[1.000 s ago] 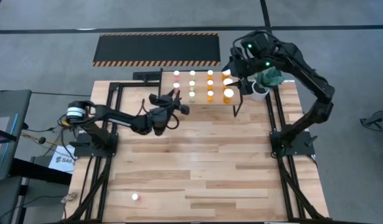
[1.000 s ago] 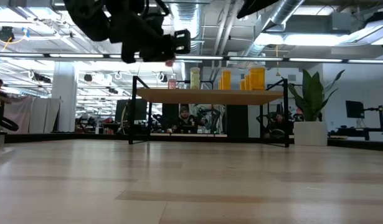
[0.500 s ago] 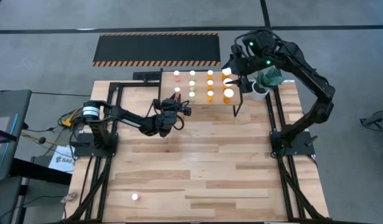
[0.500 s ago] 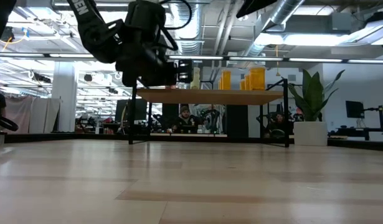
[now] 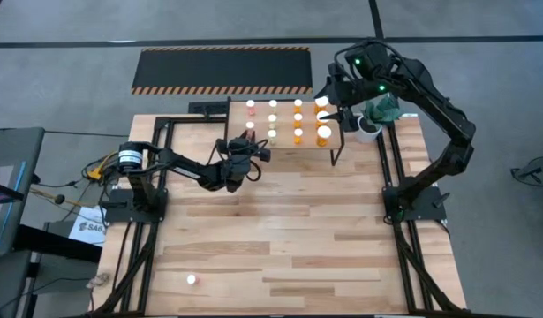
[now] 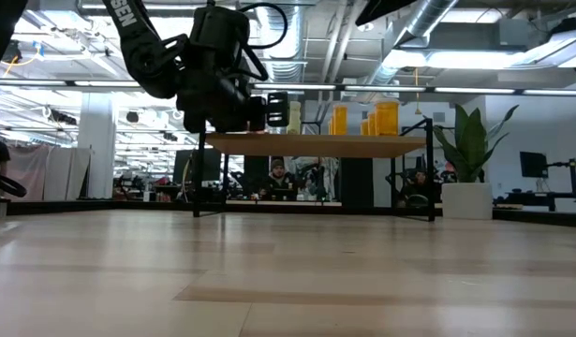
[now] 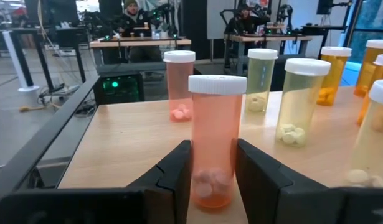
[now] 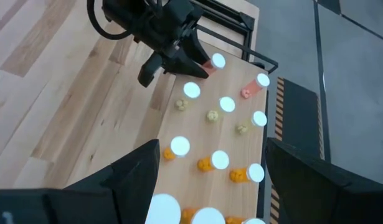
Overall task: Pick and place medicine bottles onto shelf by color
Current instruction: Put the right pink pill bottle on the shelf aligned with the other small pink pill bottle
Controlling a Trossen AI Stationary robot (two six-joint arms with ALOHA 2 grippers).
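Note:
The shelf (image 5: 285, 144) stands at the table's far middle with rows of white-capped bottles on it: red-pink at the left, yellow-green, then orange (image 5: 324, 134). My left gripper (image 5: 249, 144) is at the shelf's near left corner, shut on a red-pink bottle (image 7: 213, 143). My right gripper (image 8: 210, 186) hangs open and empty above the shelf's right end (image 5: 340, 113). One more bottle (image 5: 192, 279) stands alone on the table near its front left. My left gripper pinches the red-pink bottle's lower body (image 7: 211, 177) between its two fingers, one on each side. The fingers come level from the table's near left. The bottle is upright, cap up, with its base down at the shelf board (image 7: 129, 149). Whether it rests there, I cannot tell.
Another red-pink bottle (image 7: 179, 84) and yellow-green ones (image 7: 300, 99) stand close behind and beside the held one. A white pot with a plant (image 5: 368, 128) stands right of the shelf. A black striped mat (image 5: 222, 71) lies beyond the table. The table's near half has free room.
My left gripper has gone down and toward the shelf's near left corner with the red-pink bottle, which stays upright. Most of the move came early; in the last half second it has hardly shifted.

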